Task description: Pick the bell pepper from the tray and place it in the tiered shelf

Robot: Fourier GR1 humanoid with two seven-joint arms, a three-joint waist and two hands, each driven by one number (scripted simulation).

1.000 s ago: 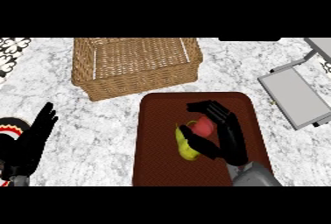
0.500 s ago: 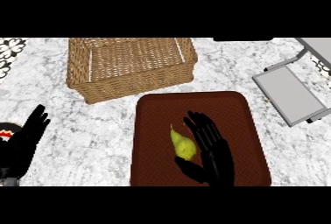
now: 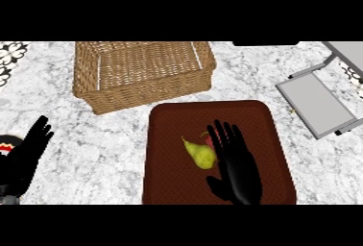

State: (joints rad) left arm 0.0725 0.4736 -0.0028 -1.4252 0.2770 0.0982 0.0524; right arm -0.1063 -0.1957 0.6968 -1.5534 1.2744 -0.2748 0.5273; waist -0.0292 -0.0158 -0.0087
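A dark red-brown tray [image 3: 177, 120] lies on the marble counter at centre. On it sits a yellow-green pear [image 3: 201, 154]. Just right of the pear a sliver of the red bell pepper [image 3: 207, 140] shows, the rest hidden under my right hand [image 3: 237, 166]. That hand lies flat over the tray with straight fingers pointing away from me. The grey tiered shelf [image 3: 320, 103] stands at the right edge. My left hand [image 3: 28, 153] rests open at the lower left, fingers up.
A wicker basket [image 3: 142, 72] stands behind the tray at upper left. A red, white and black object [image 3: 6, 145] peeks out beside my left hand.
My right hand, curled beside the bell pepper a second ago, has flattened out over it. The view has shifted slightly, so the shelf sits slightly further left.
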